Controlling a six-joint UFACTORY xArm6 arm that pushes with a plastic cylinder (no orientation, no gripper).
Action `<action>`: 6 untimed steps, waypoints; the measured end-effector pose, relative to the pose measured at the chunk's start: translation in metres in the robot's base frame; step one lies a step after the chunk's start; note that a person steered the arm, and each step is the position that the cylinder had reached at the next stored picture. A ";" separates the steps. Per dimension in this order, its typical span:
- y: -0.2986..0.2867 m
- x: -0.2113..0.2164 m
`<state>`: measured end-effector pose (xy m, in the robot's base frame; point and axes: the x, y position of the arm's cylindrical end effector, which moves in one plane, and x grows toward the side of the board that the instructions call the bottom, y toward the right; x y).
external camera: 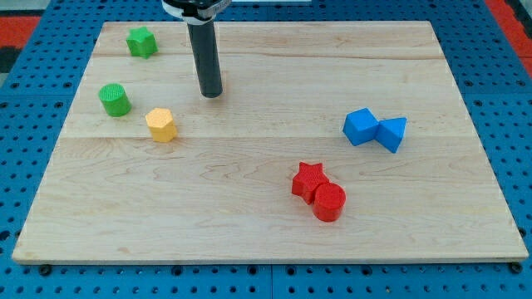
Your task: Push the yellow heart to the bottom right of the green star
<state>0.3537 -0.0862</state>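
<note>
On the pale wooden bench [266,232], left to right: green plastic star [142,41], green cylinder [115,100], yellow plastic heart [161,124] already below-right of the star, my tip [212,94] near the heart's upper right. No claw exists; task looks nearly done.

No text, label, brand, number or sign can be read anywhere in the view. Nothing is printed on the desk [274,58], and no marking is seen on the blocks or on the rod.
</note>
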 end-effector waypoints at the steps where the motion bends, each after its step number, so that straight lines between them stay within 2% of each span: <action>1: 0.000 -0.011; 4: 0.002 -0.022; 6: -0.040 0.017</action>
